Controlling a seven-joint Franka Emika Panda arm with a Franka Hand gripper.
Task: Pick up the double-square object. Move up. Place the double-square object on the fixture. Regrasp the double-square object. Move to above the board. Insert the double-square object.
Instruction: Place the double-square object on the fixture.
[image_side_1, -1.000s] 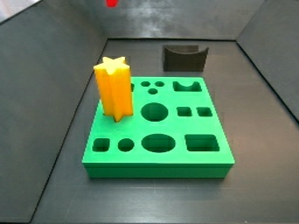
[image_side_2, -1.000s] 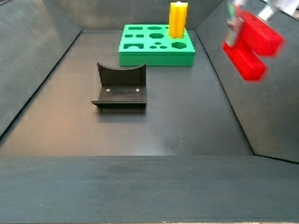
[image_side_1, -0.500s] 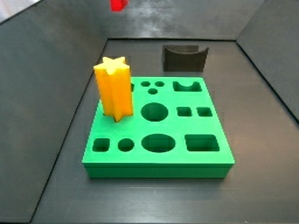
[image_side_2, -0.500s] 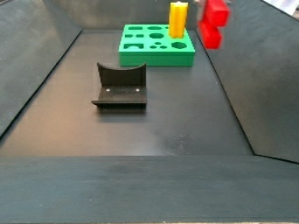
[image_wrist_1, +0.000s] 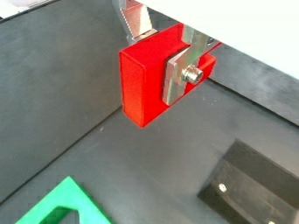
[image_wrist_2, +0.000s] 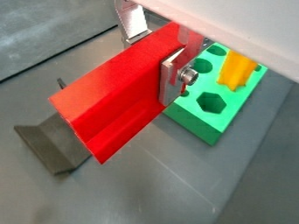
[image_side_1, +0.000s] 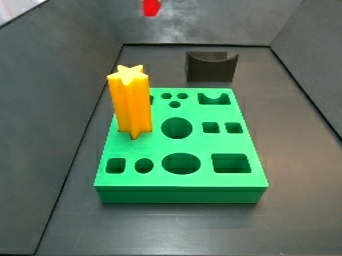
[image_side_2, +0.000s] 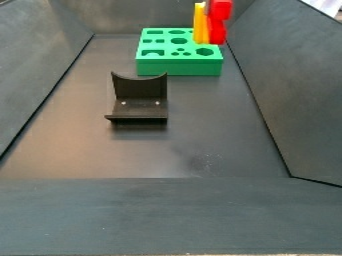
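Note:
The double-square object (image_wrist_1: 149, 77) is a bright red stepped block, and my gripper (image_wrist_1: 162, 59) is shut on it, one silver finger (image_wrist_1: 184, 72) on each side. A wrist view shows the same hold, gripper (image_wrist_2: 152, 54) on the red piece (image_wrist_2: 111, 105). The piece hangs high in the air, seen at the top edge in both side views (image_side_1: 151, 8) (image_side_2: 221, 12). Below lies the green board (image_side_1: 174, 150) (image_side_2: 181, 52) (image_wrist_2: 216, 105). The dark fixture (image_side_1: 210, 66) (image_side_2: 136, 98) (image_wrist_2: 52, 144) stands on the floor beside the board.
A tall yellow star prism (image_side_1: 128, 100) (image_side_2: 202, 22) (image_wrist_2: 239, 68) stands upright in the board. Sloping dark walls enclose the floor on both sides. A board corner (image_wrist_1: 59, 208) and the fixture (image_wrist_1: 251, 185) show in a wrist view.
The gripper has carried the red piece through the air from the side wall towards the board and the yellow star. Board, star and fixture have not moved.

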